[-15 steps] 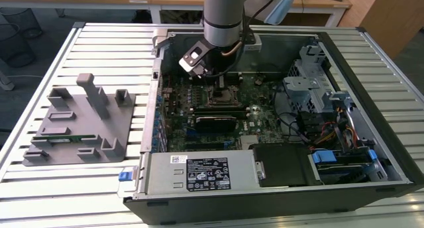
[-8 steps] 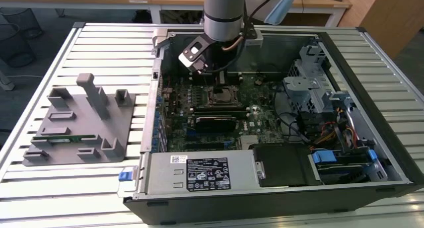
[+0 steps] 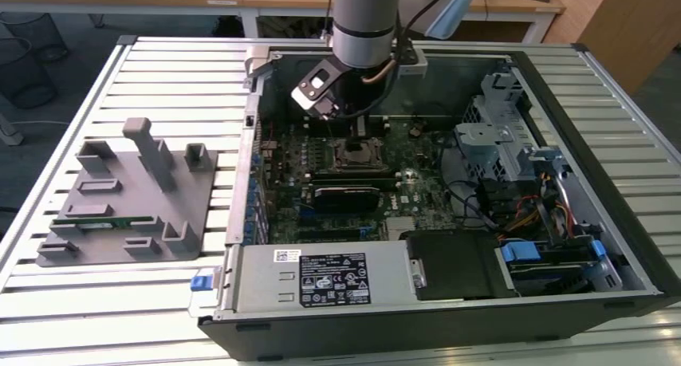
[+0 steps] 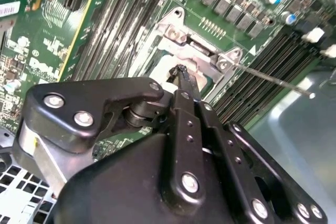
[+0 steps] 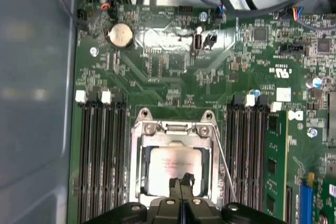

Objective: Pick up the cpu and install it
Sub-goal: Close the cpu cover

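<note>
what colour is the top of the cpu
The cpu top is silver-grey, best in the first wrist view.

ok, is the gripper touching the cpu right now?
Cannot tell. In the first wrist view the gripper overlaps the cpu lying in the socket; no contact or gap shows plainly.

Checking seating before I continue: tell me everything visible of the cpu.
The cpu is a flat square chip, dull silver metal top with faint print. It lies level inside the socket frame on the motherboard, memory slots on both sides. The gripper, fingertips closed, hangs over one edge; whether it touches, I cannot tell.
</note>
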Robot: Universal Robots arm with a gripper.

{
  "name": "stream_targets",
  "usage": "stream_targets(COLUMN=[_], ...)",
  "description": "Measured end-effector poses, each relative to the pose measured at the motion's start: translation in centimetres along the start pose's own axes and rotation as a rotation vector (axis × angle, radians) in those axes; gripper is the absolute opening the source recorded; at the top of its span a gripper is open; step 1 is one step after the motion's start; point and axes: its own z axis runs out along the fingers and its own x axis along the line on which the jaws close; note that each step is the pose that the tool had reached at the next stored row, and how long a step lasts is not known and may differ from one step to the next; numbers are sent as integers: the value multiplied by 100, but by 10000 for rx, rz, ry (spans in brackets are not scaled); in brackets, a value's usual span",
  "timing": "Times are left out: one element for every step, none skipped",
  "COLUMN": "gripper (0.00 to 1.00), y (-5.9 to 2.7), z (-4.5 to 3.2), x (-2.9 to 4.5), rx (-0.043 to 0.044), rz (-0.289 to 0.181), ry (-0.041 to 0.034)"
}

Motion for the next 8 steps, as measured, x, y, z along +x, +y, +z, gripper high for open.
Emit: stream_targets(gripper=[11, 11, 11, 11, 11, 11, 11, 11], y=[11, 23, 34, 43, 51, 57, 60, 63], z=[0, 1, 2, 3, 4, 4, 5, 5], x=[-1, 0, -1, -1, -1, -1, -1, -1], rx=[0, 0, 0, 0, 0, 0, 1, 0], rz=[-1, -1, -1, -2, -1, -1, -1, -1], ry=[0, 0, -1, 0, 0, 0, -1, -1])
